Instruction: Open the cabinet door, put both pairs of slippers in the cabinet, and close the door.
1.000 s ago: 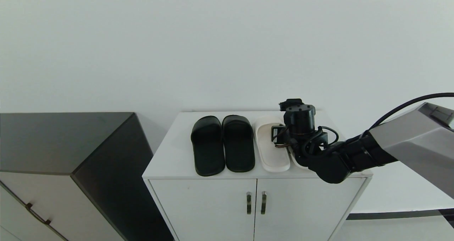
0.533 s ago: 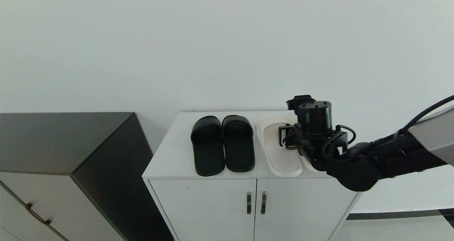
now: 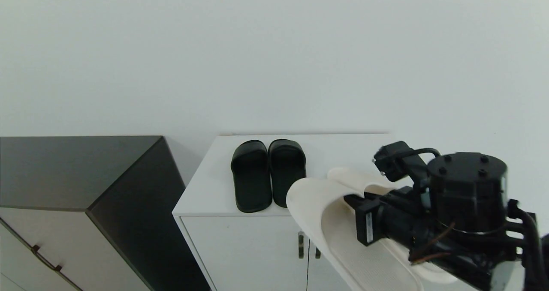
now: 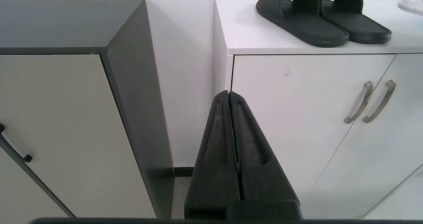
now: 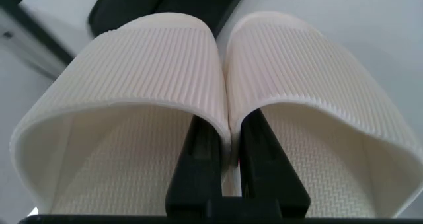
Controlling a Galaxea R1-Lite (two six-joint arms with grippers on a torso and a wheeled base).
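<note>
On top of the white cabinet (image 3: 201, 192) I see the black slippers (image 3: 279, 175). They lie flat, side by side and touching, toward the left part of the top.

At about 4 o'clock from the black pair, my right gripper (image 3: 356, 203) holds the white slippers (image 3: 334, 222). One finger goes under the strap of each slipper. The two fingers (image 5: 198, 164) squeeze the inner sides of both slippers together, so the pair hangs as one bunch. The white pair is off the cabinet top. In my head view it sits in front of the right side of the cabinet and hides most of the right door.

Both cabinet doors are shut. The left door (image 3: 248, 252) is flat and white. The two metal handles (image 3: 301, 244) stand upright, close together, at 5 o'clock from the black slippers. The white slippers cover part of the right handle.

My left gripper (image 4: 229, 102) is down low, with its two fingers pressed tight together and nothing between them. It points at the left front edge of the white cabinet, across a gap from a dark cabinet (image 3: 85, 166). The dark cabinet stands at 9 o'clock from the white one, just beside it. It has a dark top and side, a pale front and a thin dark handle.
</note>
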